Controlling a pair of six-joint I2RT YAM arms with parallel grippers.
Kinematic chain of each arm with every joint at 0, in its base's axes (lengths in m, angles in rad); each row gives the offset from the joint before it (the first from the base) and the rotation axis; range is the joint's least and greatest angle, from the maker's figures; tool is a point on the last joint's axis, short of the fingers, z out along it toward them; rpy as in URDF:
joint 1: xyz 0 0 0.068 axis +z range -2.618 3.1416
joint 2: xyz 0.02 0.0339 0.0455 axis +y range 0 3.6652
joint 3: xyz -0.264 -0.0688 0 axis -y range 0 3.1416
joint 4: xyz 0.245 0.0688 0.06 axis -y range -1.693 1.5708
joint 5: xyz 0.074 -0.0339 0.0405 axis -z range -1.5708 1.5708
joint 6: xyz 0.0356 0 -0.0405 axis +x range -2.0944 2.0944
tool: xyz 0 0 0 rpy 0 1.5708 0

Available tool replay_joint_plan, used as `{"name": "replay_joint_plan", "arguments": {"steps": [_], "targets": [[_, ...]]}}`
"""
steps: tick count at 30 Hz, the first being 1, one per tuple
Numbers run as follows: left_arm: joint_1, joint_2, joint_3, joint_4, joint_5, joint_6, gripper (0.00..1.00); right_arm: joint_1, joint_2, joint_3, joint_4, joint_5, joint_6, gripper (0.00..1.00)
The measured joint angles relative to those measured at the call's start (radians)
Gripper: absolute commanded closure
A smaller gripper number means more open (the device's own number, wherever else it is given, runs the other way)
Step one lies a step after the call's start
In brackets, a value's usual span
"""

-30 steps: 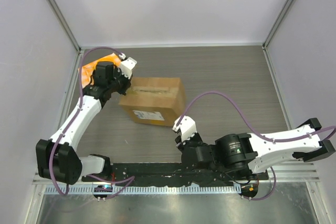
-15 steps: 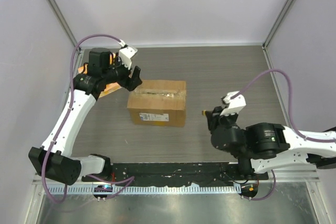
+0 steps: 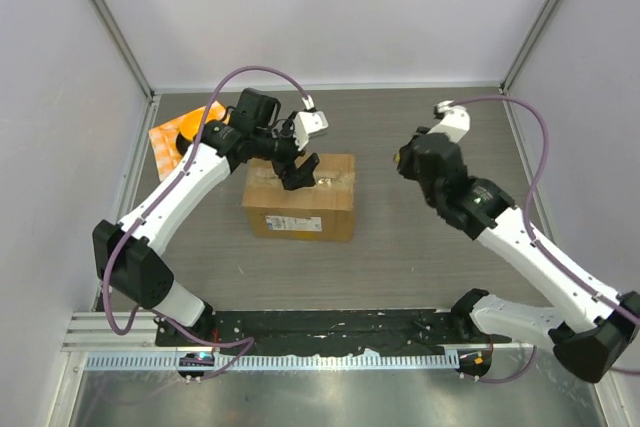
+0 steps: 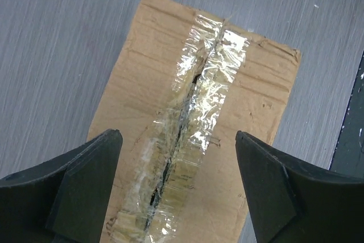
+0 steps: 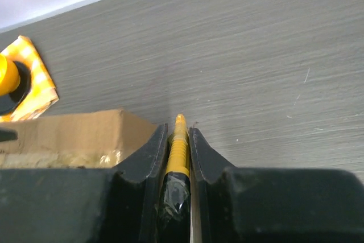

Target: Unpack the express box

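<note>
The express box (image 3: 300, 209) is brown cardboard and sits mid-table, with a white label (image 3: 293, 222) on its near side. Crinkled clear tape (image 4: 199, 95) runs along the top seam, which is split in a dark slit. My left gripper (image 3: 300, 169) hovers just above the box top (image 4: 250, 106), open, its fingers (image 4: 85, 189) standing either side of the seam with nothing between them. To the right of the box and apart from it, my right gripper (image 3: 404, 159) is shut on a yellow-and-black pen-like tool (image 5: 179, 143), whose tip points towards the box corner (image 5: 74, 132).
An orange checkered cloth (image 3: 178, 133) with a round orange object (image 5: 5, 75) lies at the back left, behind the box. Grey walls close in the table on three sides. A black rail (image 3: 330, 325) runs along the near edge.
My left gripper moved from the box's back-left corner to over its top and opened. The box turned square. My right arm swung from the near edge up to the right of the box.
</note>
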Motion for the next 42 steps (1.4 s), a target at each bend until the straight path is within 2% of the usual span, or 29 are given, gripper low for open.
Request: {"name": "replay_joint_plan", "arguments": {"steps": [2, 6, 11, 15, 19, 24, 42], "targets": [[0.001, 0.008, 0.0, -0.014, 0.001, 0.019, 0.1, -0.185, -0.006, -0.032, 0.035, -0.177, 0.0, 0.99], [0.001, 0.007, 0.0, -0.02, 0.026, 0.058, 0.0, -0.41, -0.02, -0.122, 0.188, -0.467, 0.045, 0.99], [0.001, 0.009, 0.002, -0.06, 0.066, 0.104, 0.0, -0.47, -0.025, -0.349, 0.457, -0.834, 0.19, 0.99], [-0.009, 0.016, 0.003, -0.088, 0.067, 0.145, 0.0, -0.481, 0.01, -0.455, 0.658, -1.018, 0.315, 0.99], [-0.032, 0.03, 0.003, -0.096, 0.051, 0.175, 0.0, -0.485, 0.011, -0.506, 0.771, -1.093, 0.37, 0.99], [-0.063, 0.039, 0.002, -0.104, 0.022, 0.204, 0.0, -0.487, 0.011, -0.536, 0.834, -1.121, 0.4, 0.99], [-0.096, 0.01, -0.084, -0.064, -0.019, 0.224, 0.0, -0.486, 0.027, -0.61, 0.938, -1.127, 0.454, 0.99]]}}
